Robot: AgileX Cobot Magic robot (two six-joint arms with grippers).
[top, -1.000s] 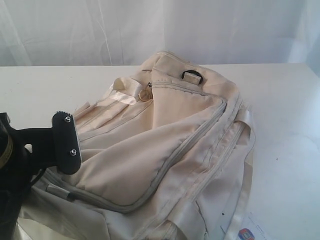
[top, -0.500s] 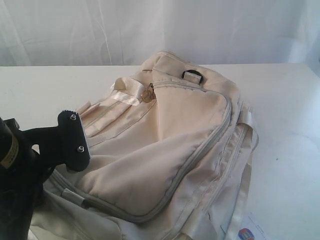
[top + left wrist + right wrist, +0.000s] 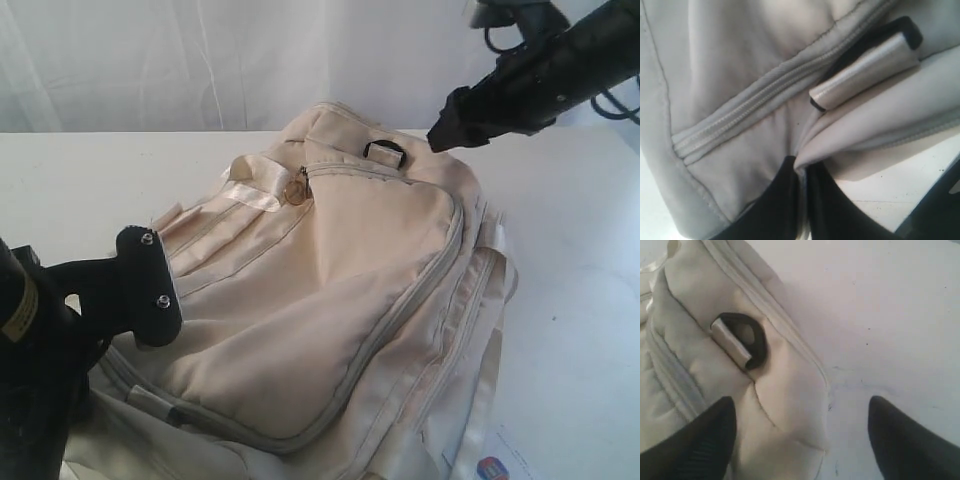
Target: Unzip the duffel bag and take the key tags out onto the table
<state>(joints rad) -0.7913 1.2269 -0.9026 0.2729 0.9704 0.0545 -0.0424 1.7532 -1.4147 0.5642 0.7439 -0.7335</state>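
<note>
Your right gripper (image 3: 445, 128) is the big change: half a second ago the upper right of the exterior view was empty backdrop. Now that dark arm reaches in from the top right corner, its tip just above and right of the black D-ring (image 3: 385, 152) on the bag's far end. In the right wrist view its two fingers stand wide apart with nothing between them. The D-ring and the bag's end seam lie below them, and bare table beside that.

The duffel bag (image 3: 330, 300) lies on its side on the white table (image 3: 80, 180), filling the centre and lower half of the exterior view. A second ago its top panel sagged in a deep fold; now it lies flatter and fuller, much as it did half a second ago. The grey zipper (image 3: 440, 270) curving round that panel looks zipped along the stretch in view. A round brass-coloured pull (image 3: 296, 188) hangs near the upper middle of the bag.

Your left gripper (image 3: 802, 200) sits at the lower left of the exterior view, slightly right of where it was a second ago and barely moved since half a second ago. Its jaws are clamped together on a fold of the bag's cream fabric, just beside a webbing tab (image 3: 865, 70).
</note>
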